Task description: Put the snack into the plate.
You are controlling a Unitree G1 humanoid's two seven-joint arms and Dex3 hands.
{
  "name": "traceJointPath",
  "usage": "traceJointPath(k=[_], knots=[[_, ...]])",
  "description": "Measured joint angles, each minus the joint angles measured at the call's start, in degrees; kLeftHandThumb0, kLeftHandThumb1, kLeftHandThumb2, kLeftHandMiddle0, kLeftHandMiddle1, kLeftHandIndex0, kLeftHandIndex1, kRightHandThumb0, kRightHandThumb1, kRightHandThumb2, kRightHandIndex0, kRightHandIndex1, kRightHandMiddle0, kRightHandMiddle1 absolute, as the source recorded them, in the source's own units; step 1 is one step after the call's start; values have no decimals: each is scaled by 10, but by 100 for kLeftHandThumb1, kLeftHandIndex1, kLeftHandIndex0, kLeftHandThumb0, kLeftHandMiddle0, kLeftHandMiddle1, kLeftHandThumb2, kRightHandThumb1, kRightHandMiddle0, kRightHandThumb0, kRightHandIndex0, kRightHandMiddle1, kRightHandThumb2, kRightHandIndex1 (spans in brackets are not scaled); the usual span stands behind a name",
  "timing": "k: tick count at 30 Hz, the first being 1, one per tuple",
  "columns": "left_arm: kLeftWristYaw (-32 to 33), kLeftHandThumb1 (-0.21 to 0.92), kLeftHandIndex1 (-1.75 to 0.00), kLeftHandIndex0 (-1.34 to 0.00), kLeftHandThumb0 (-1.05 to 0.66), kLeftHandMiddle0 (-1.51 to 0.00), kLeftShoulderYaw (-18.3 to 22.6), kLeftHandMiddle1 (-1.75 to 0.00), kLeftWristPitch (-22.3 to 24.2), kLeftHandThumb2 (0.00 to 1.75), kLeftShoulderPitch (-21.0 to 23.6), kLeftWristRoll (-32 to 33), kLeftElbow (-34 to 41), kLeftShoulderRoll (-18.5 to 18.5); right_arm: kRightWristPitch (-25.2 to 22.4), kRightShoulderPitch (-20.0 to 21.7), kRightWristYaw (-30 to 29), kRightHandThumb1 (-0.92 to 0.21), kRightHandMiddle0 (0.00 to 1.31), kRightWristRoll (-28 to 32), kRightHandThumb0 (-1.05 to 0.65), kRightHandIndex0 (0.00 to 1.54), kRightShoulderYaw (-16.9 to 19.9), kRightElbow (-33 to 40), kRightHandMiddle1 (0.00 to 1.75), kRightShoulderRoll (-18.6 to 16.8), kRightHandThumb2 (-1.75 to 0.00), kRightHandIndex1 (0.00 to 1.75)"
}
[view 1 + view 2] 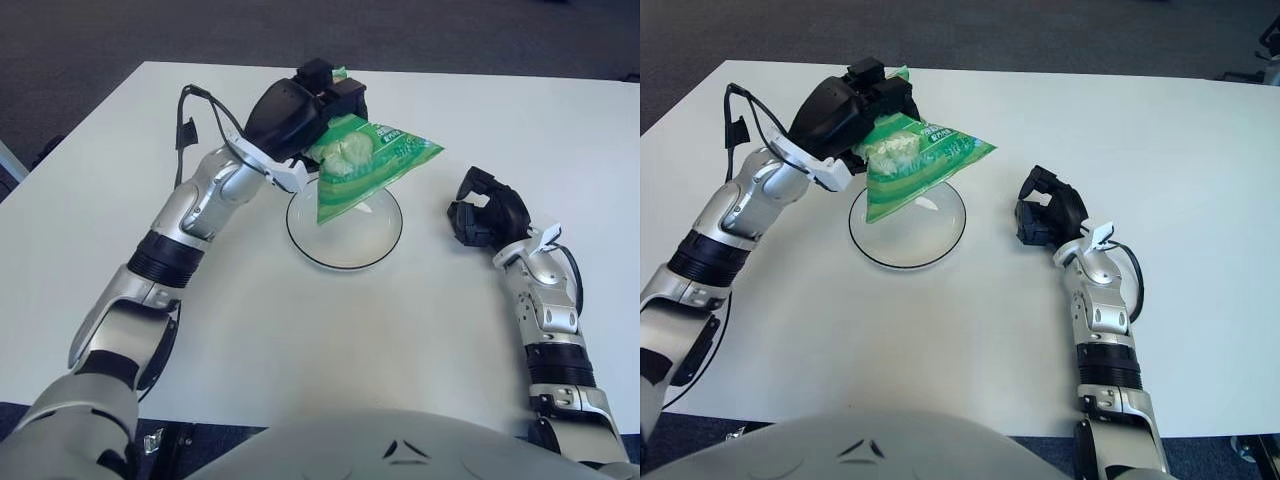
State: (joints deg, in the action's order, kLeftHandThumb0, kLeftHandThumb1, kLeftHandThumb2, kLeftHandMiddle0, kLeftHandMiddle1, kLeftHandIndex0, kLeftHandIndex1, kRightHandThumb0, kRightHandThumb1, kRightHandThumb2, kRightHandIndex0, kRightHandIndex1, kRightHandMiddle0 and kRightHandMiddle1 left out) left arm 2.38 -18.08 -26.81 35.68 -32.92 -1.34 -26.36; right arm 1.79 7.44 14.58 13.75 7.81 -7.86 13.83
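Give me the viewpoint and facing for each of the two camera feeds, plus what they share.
Left eye view: on the head, looking forward and down at the white table; shows both arms and the torso's top edge.
Right eye view: same head, set slightly to the right, same aim; same body parts.
Shared: left hand holding the green snack bag above the plate; right hand to the plate's right.
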Motion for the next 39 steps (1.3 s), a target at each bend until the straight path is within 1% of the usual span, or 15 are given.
traceJointPath(k=[4, 7, 12, 15, 21, 27, 39], knots=[[-17, 14, -175, -96, 54, -75, -4, -175, -5, 153, -26, 9, 28, 17, 0, 0, -1, -27, 65, 0, -50, 130, -1, 0, 175, 0, -137, 175], [-38, 14, -175, -96, 54, -75, -11, -175, -14, 153, -40, 23, 33, 28, 0, 0, -1, -27, 65, 0, -50, 130, -1, 0, 175, 0, -137, 175], [-100, 14, -175, -97, 54, -75, -21, -175, -33, 153, -47, 62, 28, 27, -1, -1, 0, -27, 65, 0, -50, 130, -2, 1, 175, 0, -137, 175], [-120, 14, -175, -96, 54, -75, -22, -175, -51, 152, -46, 72, 13, 26, -1, -1, 1, -27, 65, 0, -50, 130, -3, 1, 175, 0, -137, 175], [-141, 15, -175, -95, 54, -75, -22, -175, -67, 152, -46, 70, -13, 25, -1, 0, 2, -27, 65, 0, -50, 130, -3, 1, 175, 1, -137, 175], [-144, 15, -175, -94, 53, -74, -22, -175, -85, 151, -46, 47, -20, 20, -1, 0, 2, -27, 65, 0, -50, 130, -3, 1, 175, 1, -137, 175], [-171, 16, -175, -93, 53, -74, -22, -175, -82, 151, -46, 28, -21, 18, -3, -1, 2, -28, 65, 0, -50, 130, -2, 3, 175, 2, -136, 175]])
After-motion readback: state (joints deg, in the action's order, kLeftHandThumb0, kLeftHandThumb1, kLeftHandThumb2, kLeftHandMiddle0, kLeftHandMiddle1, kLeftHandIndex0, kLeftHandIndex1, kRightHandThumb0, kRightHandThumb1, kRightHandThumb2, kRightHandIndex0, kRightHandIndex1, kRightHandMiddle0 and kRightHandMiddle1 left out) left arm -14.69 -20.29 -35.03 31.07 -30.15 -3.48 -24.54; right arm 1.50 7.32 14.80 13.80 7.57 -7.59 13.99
